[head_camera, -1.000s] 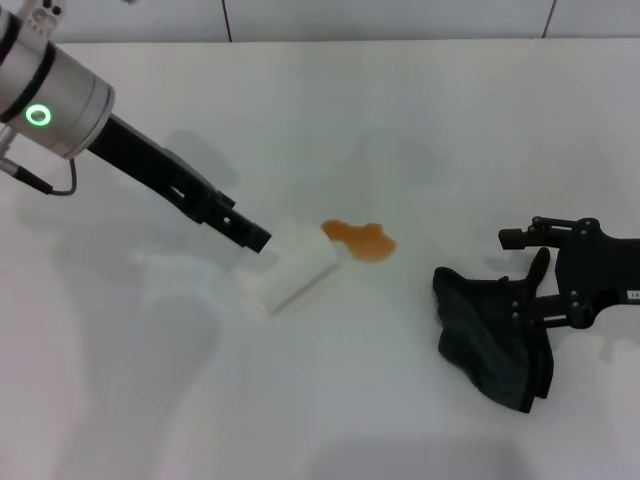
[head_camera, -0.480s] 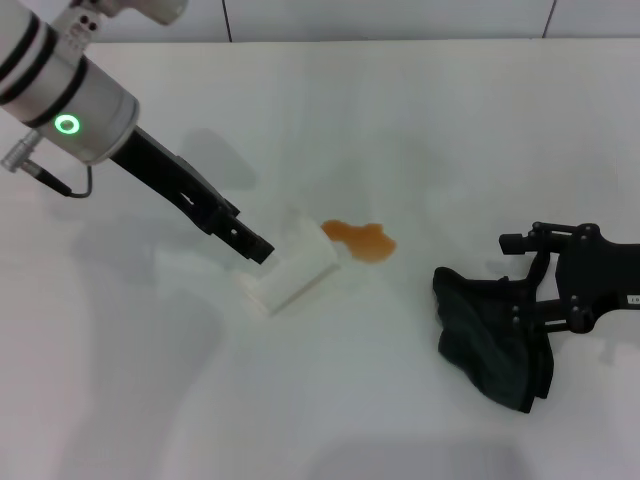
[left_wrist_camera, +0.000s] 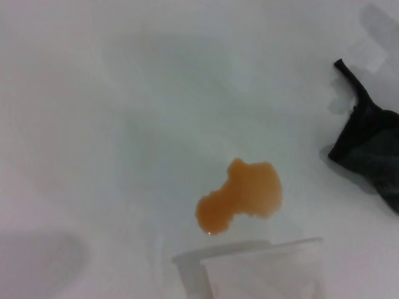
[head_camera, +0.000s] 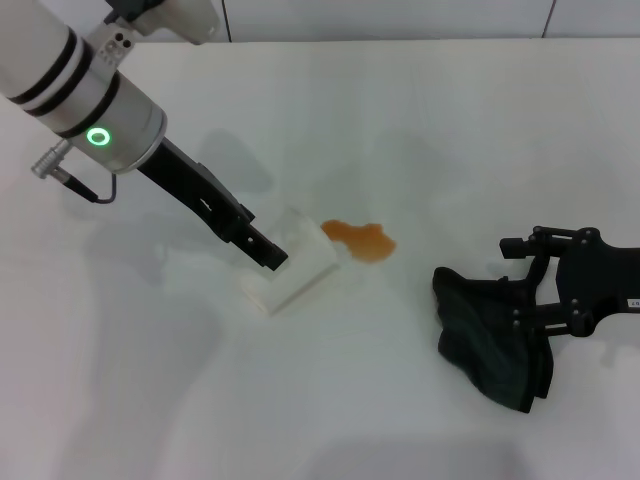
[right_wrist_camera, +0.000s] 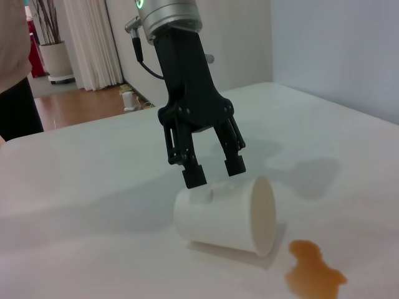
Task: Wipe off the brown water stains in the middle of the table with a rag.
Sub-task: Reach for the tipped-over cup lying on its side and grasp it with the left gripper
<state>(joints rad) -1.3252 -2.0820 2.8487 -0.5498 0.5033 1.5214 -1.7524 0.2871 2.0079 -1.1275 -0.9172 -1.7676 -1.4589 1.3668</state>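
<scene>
The left gripper (head_camera: 268,256), a black two-fingered claw on a silver arm with a green ring light, is hovering with its fingers spread apart just above a white paper cup (head_camera: 297,273) lying on its side; the right wrist view shows both fingertips (right_wrist_camera: 194,177) clear of the cup's wall, gripping nothing. The cup's open mouth is facing the small orange-brown water stains (head_camera: 361,239), an irregular blotch sitting just beside its rim in the middle of the wide, smooth white table (head_camera: 420,130). Over on the robot's right, the black right gripper (head_camera: 535,290) is hovering low over the tabletop with its fingers spread open above the near edge of the crumpled dark-grey rag (head_camera: 492,339); they are over the cloth but not clamping it. The rag is lying in loose folds well apart from the stain, with bare tabletop between them. In the left wrist view, one corner of the rag (left_wrist_camera: 369,140) is showing beyond the blotch (left_wrist_camera: 240,195).
</scene>
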